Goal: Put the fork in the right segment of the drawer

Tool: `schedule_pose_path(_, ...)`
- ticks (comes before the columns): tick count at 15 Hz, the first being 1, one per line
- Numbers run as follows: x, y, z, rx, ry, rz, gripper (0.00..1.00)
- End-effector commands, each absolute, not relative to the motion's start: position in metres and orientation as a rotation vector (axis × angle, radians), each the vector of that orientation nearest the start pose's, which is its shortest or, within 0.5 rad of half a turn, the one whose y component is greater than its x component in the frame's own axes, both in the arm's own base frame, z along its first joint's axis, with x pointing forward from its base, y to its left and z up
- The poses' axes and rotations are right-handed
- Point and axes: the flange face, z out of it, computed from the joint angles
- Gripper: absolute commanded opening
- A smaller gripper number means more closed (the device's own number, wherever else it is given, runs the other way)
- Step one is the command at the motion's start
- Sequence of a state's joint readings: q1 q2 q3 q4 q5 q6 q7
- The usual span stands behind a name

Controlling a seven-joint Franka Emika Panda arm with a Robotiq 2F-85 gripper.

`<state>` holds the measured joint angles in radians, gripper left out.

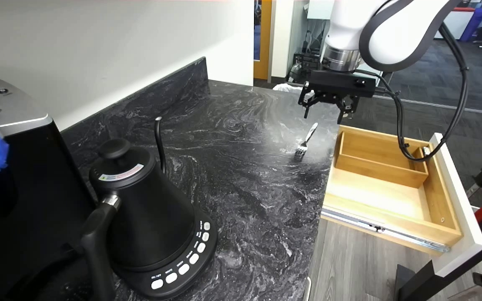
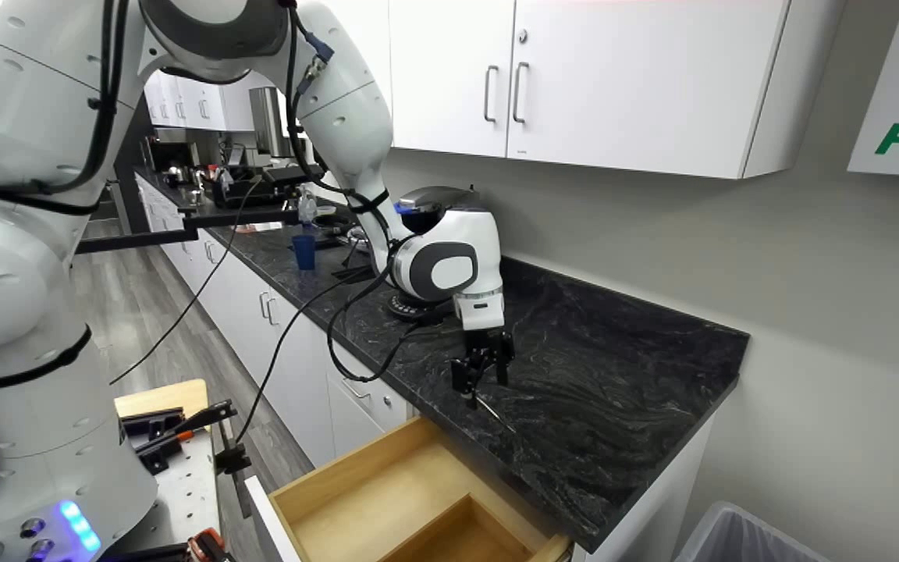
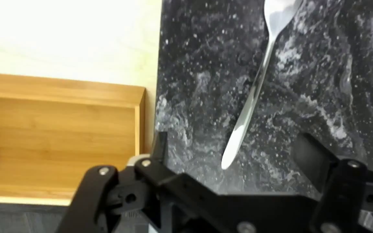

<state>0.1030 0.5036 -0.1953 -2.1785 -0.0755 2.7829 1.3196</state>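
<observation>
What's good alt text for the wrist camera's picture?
A slim, silvery metal fork, head cropped, lies on a black, grey-veined countertop. At left is a divided light-wood drawer; at the bottom, an open, two-fingered black gripper.

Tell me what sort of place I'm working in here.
Looks like a kitchenette, perhaps in an office or lab: a black gooseneck kettle stands on the dark counter, white cabinets hang on the wall above, and what seems to be dark carpet shows beyond.

there's one fork (image 3: 253, 94), one kettle (image 1: 153, 223), one hand (image 1: 323, 116), one open drawer (image 1: 377, 190).
</observation>
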Motion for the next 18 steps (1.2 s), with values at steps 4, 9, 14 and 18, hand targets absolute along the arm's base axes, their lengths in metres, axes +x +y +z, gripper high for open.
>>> schedule_pose_path(4, 0.563, -0.038, 0.154, -2.346, 1.951, -0.089, 1.00)
schedule_pose_path(9, 0.569, -0.048, 0.146, -2.326, 1.903, -0.107, 1.00)
schedule_pose_path(14, 0.581, -0.058, 0.127, -2.369, 1.882, -0.137, 1.00)
schedule_pose_path(18, 0.583, -0.061, 0.116, -2.379, 1.895, -0.125, 1.00)
